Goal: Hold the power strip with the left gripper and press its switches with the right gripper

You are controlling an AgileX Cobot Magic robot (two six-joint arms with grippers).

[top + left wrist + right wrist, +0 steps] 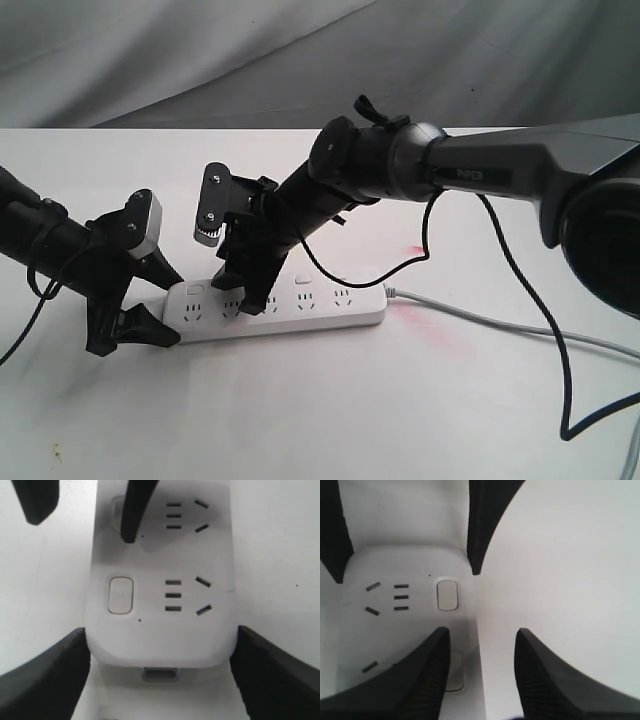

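Observation:
The white power strip (300, 308) lies flat on the table, its grey cable (480, 320) running off to the right. My left gripper (172, 310) straddles the strip's left end, and in the left wrist view the left gripper (161, 630) has both fingers against the sides of the power strip (160, 635). The first switch (120, 595) is uncovered. My right gripper (240, 292) points down with its fingers apart. One of its fingers (432, 675) is over the strip between the first and second switches, while the other hangs beyond the strip's edge over the table.
A white table (300, 420) carries the strip. A black cable (545, 340) loops from the right arm down to the table at the right. A faint red stain (418, 318) marks the surface near the strip's cable end. Grey cloth hangs behind.

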